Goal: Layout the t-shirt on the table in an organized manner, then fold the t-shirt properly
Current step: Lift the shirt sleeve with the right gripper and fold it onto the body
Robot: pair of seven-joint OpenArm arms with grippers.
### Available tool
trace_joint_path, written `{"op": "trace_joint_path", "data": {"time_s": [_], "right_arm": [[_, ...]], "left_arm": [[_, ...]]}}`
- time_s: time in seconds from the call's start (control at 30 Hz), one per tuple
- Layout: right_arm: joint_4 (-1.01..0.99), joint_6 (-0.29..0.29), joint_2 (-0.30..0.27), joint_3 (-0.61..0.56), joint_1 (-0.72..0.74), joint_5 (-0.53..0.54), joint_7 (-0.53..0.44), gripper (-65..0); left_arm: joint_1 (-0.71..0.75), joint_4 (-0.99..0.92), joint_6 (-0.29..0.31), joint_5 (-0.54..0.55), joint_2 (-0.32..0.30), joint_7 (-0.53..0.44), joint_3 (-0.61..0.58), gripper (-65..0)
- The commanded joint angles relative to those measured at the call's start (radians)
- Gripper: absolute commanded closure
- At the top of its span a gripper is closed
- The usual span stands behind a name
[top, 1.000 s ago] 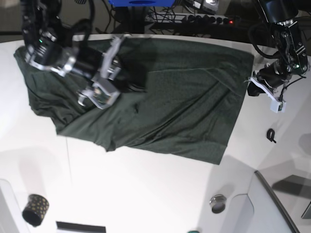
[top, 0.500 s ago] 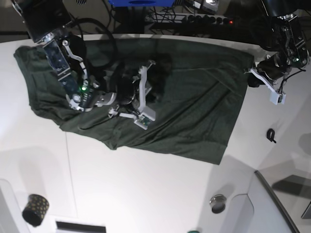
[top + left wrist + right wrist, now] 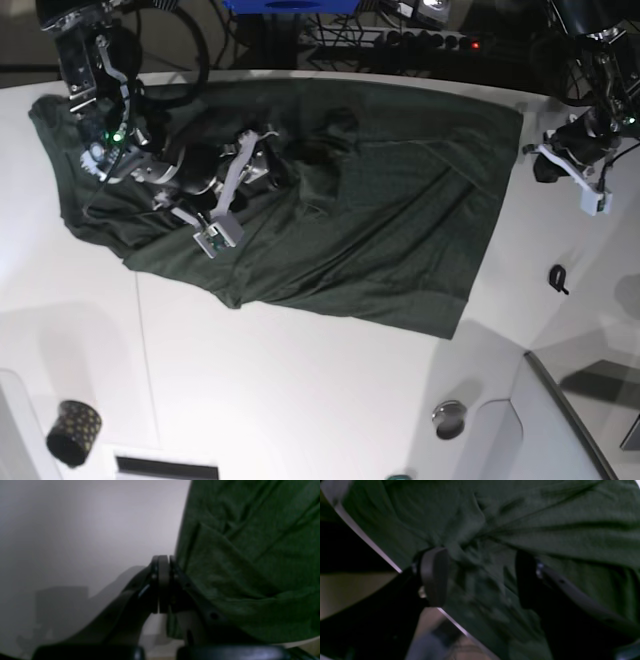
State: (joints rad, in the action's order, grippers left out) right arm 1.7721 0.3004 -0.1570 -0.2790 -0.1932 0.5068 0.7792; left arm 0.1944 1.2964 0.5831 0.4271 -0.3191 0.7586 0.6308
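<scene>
Lying spread across the far half of the white desk, the dark green t-shirt is creased, with its near edge running diagonally and bunched fabric at its left end. The right gripper hovers low over the shirt's left-centre; in the right wrist view its 2 fingers stand apart with wrinkled cloth between them, not pinched. The left gripper sits at the shirt's far right edge; in the left wrist view its fingers are pressed together beside the hem, with no cloth visibly caught. A black gold-dotted cup stands near the front left.
</scene>
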Motion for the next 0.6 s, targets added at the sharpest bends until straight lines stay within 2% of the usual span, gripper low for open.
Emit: {"op": "trace_joint_path", "data": {"time_s": [0.0, 0.07, 0.2, 0.27, 0.43, 0.5, 0.57], "right_arm": [[-0.010, -0.004, 0.007, -0.004, 0.010, 0.019, -0.034, -33.8], [-0.084, -0.010, 0.006, -0.007, 0.030, 0.019, -0.074, -28.7], [-0.251, -0.010, 0.032, -0.015, 0.082, 0.019, -0.086, -20.9], [-0.305, -0.008, 0.047, -0.049, 0.102, 0.019, -0.086, -20.1], [-0.308, -0.008, 0.035, -0.196, 0.126, 0.020, -0.066, -19.8], [-0.231, -0.008, 0.003, -0.176, 0.107, 0.025, -0.056, -19.7], [-0.127, -0.010, -0.037, -0.056, 0.068, 0.025, -0.059, -20.0]], "left_arm": [[-0.002, 0.016, 0.005, 0.011, -0.022, -0.014, 0.019, 0.0], [-0.005, 0.016, 0.005, 0.011, -0.022, -0.014, 0.034, 0.0], [-0.005, 0.021, 0.005, 0.013, -0.019, -0.014, 0.027, 0.0], [-0.006, 0.022, 0.005, 0.013, -0.005, -0.014, 0.027, 0.0], [-0.022, 0.022, 0.005, 0.013, 0.024, -0.014, 0.027, 0.0], [-0.026, 0.024, 0.005, 0.013, 0.027, -0.011, 0.027, 0.0], [-0.028, 0.024, 0.005, 0.013, 0.028, -0.011, 0.011, 0.0]]}}
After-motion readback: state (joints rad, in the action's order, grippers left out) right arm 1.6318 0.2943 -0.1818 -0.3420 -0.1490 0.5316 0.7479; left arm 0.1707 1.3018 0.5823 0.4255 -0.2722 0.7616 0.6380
